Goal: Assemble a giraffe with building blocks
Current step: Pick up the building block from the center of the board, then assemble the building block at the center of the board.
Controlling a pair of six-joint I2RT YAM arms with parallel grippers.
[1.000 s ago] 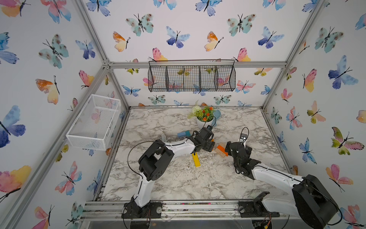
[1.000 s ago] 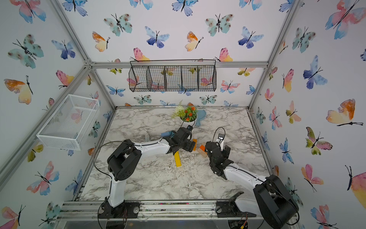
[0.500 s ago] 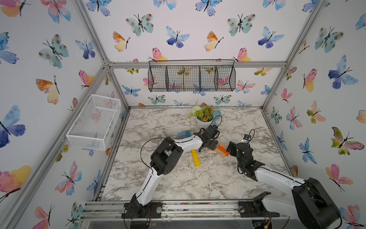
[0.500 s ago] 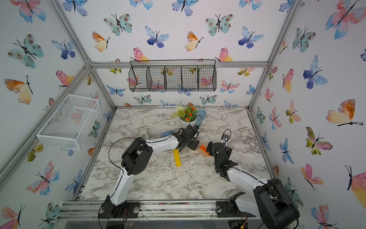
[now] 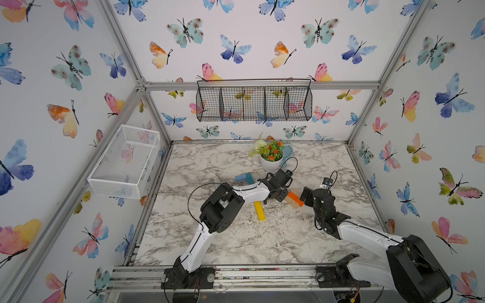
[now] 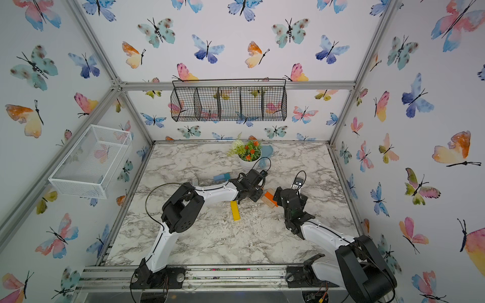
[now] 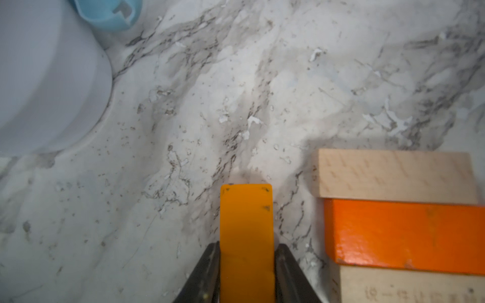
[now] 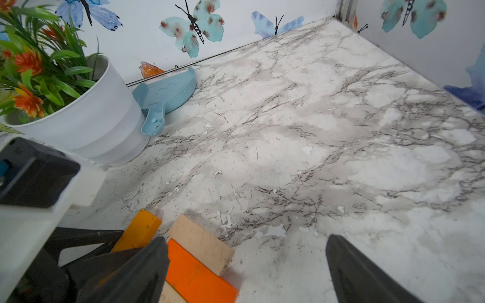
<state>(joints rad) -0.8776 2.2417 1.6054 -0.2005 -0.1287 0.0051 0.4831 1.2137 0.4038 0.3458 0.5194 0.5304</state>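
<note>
counter [image 5: 236, 236] white-grey marble veining; walls [image 5: 262, 65] white with watercolour butterflies in blue, teal, pink, orange; amber-yellow block [image 7: 246, 236], orange block [image 7: 404, 236], plain-wood block [image 7: 393, 175], yellow block [image 5: 259, 210], light-blue block [image 5: 239, 177], teal block [image 5: 250, 179]; pot [image 5: 270, 164] white, flowers [image 5: 275, 151] orange, leaves [image 8: 65, 70] green; scoop [image 8: 168, 89] pale blue; wire basket [image 5: 254, 105] black, mesh basket [image 5: 115, 186] white; arms [image 5: 367, 236] white with black joints; left fingers [image 7: 207, 272] black

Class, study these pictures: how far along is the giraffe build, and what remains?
Done: the light-blue bar and teal bar lie together, a head-and-neck start. In hand: the left gripper is shut on a yellow bar. Left: a second yellow bar lies loose; the orange bar sits between two plain-wood bars; the right gripper is open, empty.
</note>
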